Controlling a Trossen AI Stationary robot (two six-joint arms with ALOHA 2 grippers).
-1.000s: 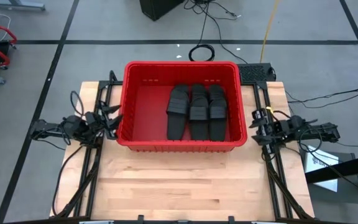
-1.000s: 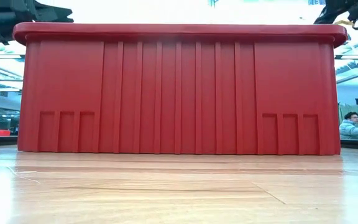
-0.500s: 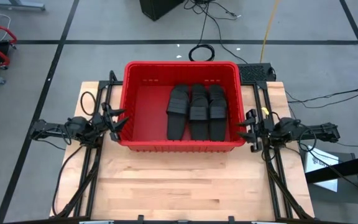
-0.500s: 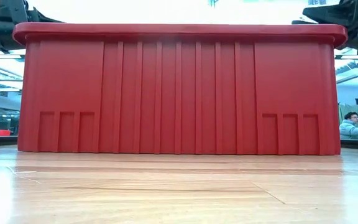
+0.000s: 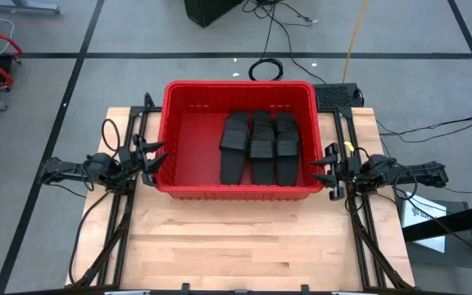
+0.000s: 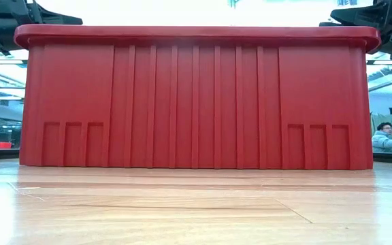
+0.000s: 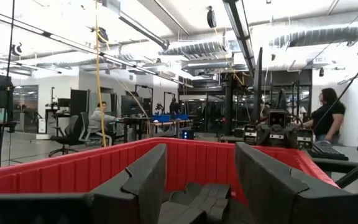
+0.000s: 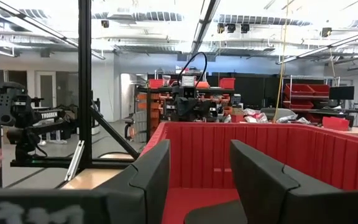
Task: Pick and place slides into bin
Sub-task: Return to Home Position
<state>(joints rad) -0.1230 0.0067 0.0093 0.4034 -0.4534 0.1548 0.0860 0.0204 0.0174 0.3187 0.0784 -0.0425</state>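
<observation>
The red bin (image 5: 188,139) stands at the middle of the table's far half; its near wall fills the low view (image 6: 196,95). Several black slides (image 5: 256,147) lie in rows on its floor, toward its right side, and also show in the left wrist view (image 7: 197,198). My left gripper (image 5: 157,160) is open at the bin's left wall, at rim height, pointing across the bin. My right gripper (image 5: 324,168) is open at the bin's right wall, also at rim height, pointing into the bin (image 8: 328,155). Both grippers are empty.
Bare wooden table (image 5: 236,238) lies in front of the bin. Black arm rails run along the table's left (image 5: 117,221) and right (image 5: 367,238) sides. People sit and stand in the room beyond (image 6: 385,136) (image 7: 325,115).
Both grippers have moved in toward the bin: the left toward its left wall, the right toward its right wall. The bin and the slides have stayed in place.
</observation>
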